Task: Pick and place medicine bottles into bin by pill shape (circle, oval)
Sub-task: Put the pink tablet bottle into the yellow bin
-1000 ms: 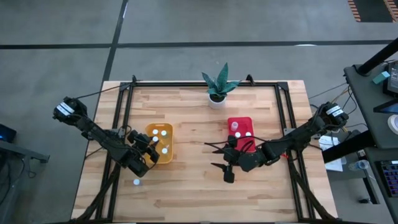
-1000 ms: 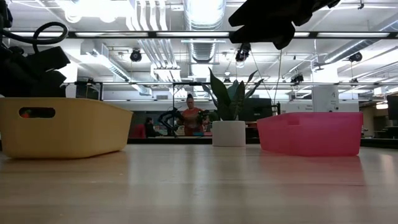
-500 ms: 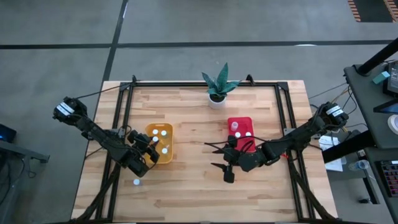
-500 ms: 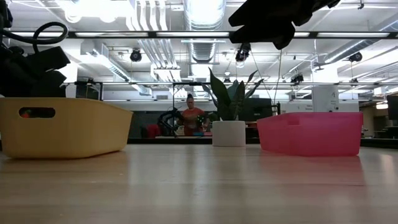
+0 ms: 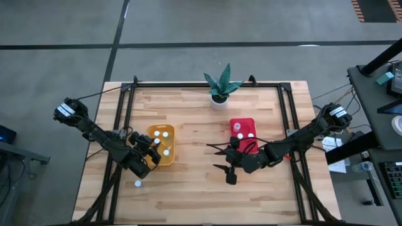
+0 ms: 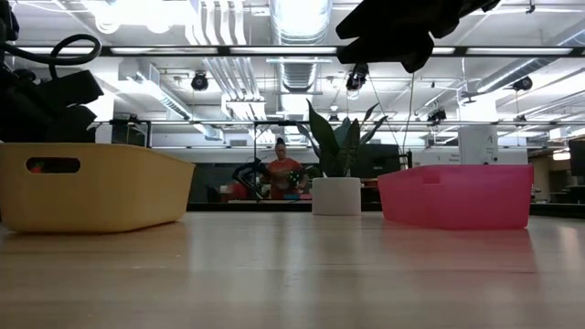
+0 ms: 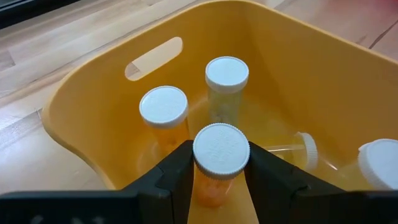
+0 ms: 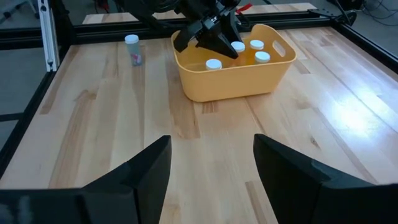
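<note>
Medicine bottles are sitting in three places, going left to right: one loose bottle (image 5: 137, 183) is standing alone on the bare wood near the front left of the table (image 5: 201, 119), several white-capped ones are resting in the yellow bin (image 5: 167, 158), and a couple more are showing in the red bin (image 5: 242, 121). Inside the yellow bin, left of its middle, the left gripper (image 7: 221, 163) is pinching an orange bottle (image 7: 217, 162) just under its white cap, holding it upright above the bin's floor — judging by that pose, it is carrying this one in for release rather than lifting it out. Three upright bottles and one lying on its side are crowding the floor around it, so the drop spot looks tight. Further right, the right gripper (image 8: 211, 163) is hovering over open table in front of the red bin, its fingers spread wide and carrying nothing, apparently waiting its turn. Behind, at the table's back edge, a potted plant (image 5: 220, 88) is standing well clear of both bins — nothing is blocking either arm. Beyond the table, a person (image 6: 279, 174) is sitting far off in the room.
</note>
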{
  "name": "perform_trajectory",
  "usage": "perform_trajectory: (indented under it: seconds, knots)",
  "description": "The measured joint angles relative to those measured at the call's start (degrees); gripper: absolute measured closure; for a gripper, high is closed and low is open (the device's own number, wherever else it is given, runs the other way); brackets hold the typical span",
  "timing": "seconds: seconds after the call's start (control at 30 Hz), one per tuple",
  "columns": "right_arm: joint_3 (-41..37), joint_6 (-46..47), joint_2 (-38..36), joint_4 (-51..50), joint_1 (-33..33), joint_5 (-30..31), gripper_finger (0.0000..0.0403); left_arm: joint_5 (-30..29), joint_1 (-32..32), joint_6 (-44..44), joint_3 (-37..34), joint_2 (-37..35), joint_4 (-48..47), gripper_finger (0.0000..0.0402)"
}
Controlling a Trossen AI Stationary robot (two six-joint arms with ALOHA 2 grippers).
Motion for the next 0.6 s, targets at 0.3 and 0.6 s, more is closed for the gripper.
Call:
perform_trajectory:
  seconds: [0.3,0.6]
  knots:
    - [0.0,0.0,0.0,0.0,0.0,0.0,0.0183,0.0,0.0,0.0,0.0,0.0,0.0,0.0281]
    - [0.0,0.0,0.0,0.0,0.0,0.0,0.0183,0.1,0.0,0.0,0.0,0.0,0.0,0.019]
